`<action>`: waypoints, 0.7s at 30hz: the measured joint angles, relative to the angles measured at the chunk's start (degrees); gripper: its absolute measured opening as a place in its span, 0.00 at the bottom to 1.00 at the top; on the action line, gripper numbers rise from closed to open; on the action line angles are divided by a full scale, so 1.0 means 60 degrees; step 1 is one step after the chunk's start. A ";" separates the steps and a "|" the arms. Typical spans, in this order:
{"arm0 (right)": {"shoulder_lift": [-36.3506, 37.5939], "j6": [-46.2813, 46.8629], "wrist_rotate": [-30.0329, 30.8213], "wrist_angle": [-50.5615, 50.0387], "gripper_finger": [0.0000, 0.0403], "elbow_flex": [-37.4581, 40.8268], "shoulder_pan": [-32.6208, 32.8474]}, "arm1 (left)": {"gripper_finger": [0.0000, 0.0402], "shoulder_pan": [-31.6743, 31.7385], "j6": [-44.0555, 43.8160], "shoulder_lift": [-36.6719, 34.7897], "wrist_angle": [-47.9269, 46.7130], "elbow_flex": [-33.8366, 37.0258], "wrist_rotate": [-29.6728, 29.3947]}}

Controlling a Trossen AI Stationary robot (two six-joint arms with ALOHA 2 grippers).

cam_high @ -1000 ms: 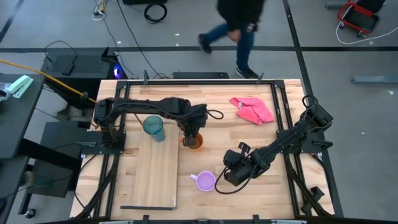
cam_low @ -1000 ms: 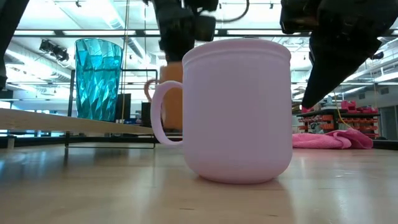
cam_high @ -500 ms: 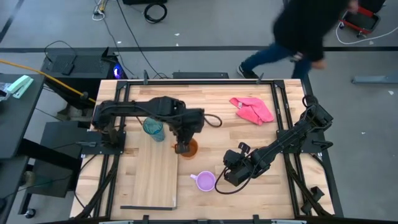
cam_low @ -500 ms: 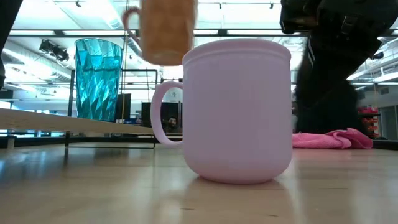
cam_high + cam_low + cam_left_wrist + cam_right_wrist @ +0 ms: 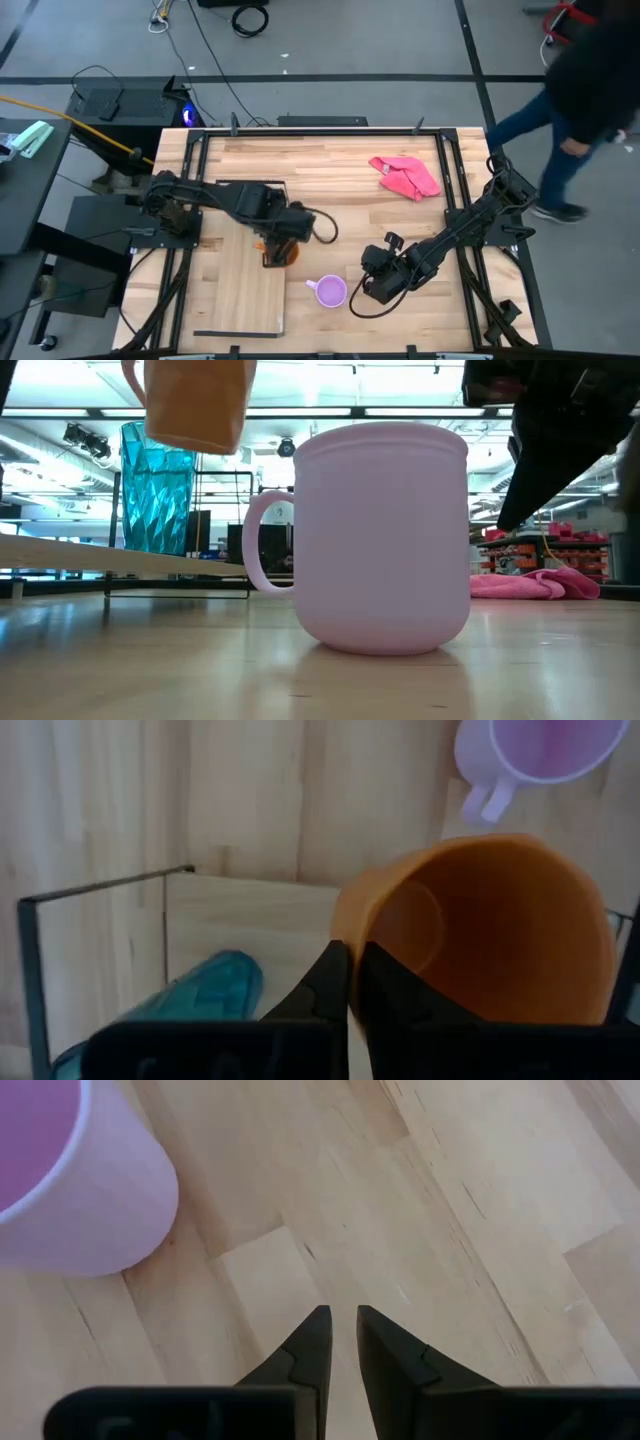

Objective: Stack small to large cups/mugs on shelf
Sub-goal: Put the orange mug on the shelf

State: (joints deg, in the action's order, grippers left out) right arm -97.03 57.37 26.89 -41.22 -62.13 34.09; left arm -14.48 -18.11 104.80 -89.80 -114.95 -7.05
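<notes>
Obs., high view, left to right. Teal tumbler [image 5: 158, 488] stood upright on the shelf [image 5: 250, 290], toward its far end; mostly hidden under the left arm from above, clear in the low view.

Left gripper [image 5: 275, 250] hung over the shelf's right edge, jaws pinched shut on the wall of the orange mug [image 5: 283, 252]. Left wrist view showed one finger inside the rim, one outside. A rim pinch probably served because the mug was too broad to span. Low view showed the mug in the air, clear of the board, slightly tilted, so not yet placed.

Lilac mug [image 5: 330, 291] sat upright on the table [image 5: 350, 190], just off the shelf's right side, handle toward the shelf, untouched.

Right gripper [image 5: 372, 283] waited low beside the lilac mug, apart from it; fingers [image 5: 312, 1342] narrowly parted, holding nothing (likely staged for that mug).

Pink cloth [image 5: 406, 176] lay at the far right of the table, well away from the work.

A person [image 5: 585, 80] walked on the floor beyond the table's right corner.
</notes>
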 joint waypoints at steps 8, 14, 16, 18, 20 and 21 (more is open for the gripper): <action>0.0004 0.0016 0.0236 0.0103 0.15 0.0000 0.0217 | 0.04 -0.0677 -0.1530 -0.1191 -0.0021 0.1886 -0.0915; 0.0004 0.0016 0.0274 0.0113 0.15 0.0000 0.0182 | 0.04 -0.0953 -0.2180 -0.2484 0.0950 0.3845 -0.1076; 0.0004 0.0016 0.0276 0.0125 0.15 0.0000 0.0145 | 0.04 -0.1037 -0.2339 -0.2969 0.1573 0.4487 -0.1074; 0.0004 0.0016 0.0285 0.0171 0.15 0.0000 0.0135 | 0.04 -0.1097 -0.2544 -0.3471 0.1950 0.5112 -0.1050; 0.0004 0.0016 0.0281 0.0222 0.15 0.0000 0.0091 | 0.04 -0.1174 -0.2844 -0.3956 0.2097 0.5732 -0.1044; 0.0004 0.0015 0.0279 0.0223 0.15 0.0000 0.0091 | 0.04 -0.1219 -0.2924 -0.4176 0.2183 0.6022 -0.1042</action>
State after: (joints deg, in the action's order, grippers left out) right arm -97.01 57.46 28.57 -39.89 -62.13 34.64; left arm -21.80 -35.65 79.75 -76.70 -78.82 -13.30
